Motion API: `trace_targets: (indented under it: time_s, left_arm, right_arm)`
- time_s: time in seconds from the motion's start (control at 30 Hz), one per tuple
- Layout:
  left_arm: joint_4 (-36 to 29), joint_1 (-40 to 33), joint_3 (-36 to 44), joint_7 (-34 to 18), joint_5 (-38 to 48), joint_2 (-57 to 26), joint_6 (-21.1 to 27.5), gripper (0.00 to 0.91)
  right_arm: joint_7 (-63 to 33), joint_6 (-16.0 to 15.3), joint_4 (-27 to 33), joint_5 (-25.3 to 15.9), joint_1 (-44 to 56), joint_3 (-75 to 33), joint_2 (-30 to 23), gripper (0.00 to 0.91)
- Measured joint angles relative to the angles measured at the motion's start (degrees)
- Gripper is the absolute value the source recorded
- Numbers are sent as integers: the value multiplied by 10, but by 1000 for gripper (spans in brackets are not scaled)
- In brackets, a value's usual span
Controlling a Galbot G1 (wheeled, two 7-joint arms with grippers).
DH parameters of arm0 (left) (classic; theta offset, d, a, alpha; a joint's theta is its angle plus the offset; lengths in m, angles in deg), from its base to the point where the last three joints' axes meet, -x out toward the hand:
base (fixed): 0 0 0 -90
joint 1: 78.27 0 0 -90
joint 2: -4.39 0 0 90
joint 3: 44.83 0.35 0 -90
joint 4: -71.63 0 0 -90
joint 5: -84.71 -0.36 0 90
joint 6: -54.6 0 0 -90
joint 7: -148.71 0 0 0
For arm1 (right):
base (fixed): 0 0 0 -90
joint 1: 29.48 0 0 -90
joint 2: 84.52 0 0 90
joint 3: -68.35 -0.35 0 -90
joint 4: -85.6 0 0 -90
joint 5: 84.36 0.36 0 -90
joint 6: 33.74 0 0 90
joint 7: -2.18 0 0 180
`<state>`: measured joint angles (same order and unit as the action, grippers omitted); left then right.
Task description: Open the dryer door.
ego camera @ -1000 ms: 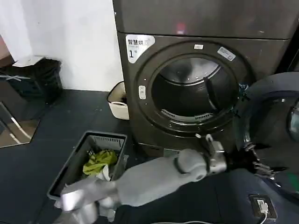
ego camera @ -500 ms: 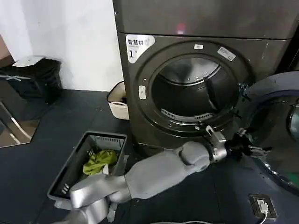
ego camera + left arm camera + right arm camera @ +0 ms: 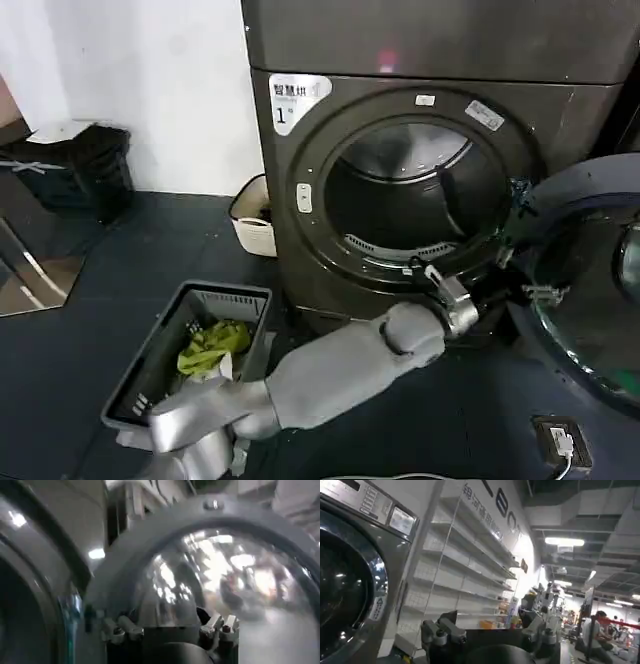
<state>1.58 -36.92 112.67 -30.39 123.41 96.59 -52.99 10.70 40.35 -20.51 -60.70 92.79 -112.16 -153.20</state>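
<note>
The left gripper [image 3: 520, 292], fingers spread and holding nothing, reaches beside the swung-open dryer door [image 3: 585, 290] at the dryer [image 3: 400, 150]

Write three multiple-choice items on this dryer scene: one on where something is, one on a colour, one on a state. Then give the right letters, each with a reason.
1. Where does the left gripper sit?
A. inside the laundry basket
B. between the drum opening and the swung-out dryer door
C. on top of the machine

2. What colour is the cloth in the basket?
A. red
B. yellow-green
C. blue

3. What state is the dryer door in?
A. latched shut
C. taken off and lying on the floor
B. swung open to the right on its hinge

Answers: 1 B, the left arm reaches across the machine front and its gripper lies by the door's inner edge. 2 B, a yellow-green cloth lies in the grey basket. 3 B, the drum opening is uncovered and the door stands out to the right.
</note>
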Motion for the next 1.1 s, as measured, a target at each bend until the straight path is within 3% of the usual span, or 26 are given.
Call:
trace_targets:
  time_s: [0.23, 0.57, 0.77, 1.1]
  left_arm:
    - [-65, 22, -7, -8, -2, -11, -54, 907]
    - [-158, 53, -27, -5, 25, -222, -100, 907]
    - [-239, 82, -45, 2, 36, -335, -78, 907]
    - [-367, 143, -91, 53, 58, -571, 30, 907]
  right_arm:
    - [0, -4, -1, -4, -8, 10, 9, 907]
    - [1, -7, -3, -14, -22, 20, 14, 907]
    - [-4, -9, -7, -29, -25, 6, 22, 907]
    - [-4, -13, -18, -35, -31, -5, 28, 907]
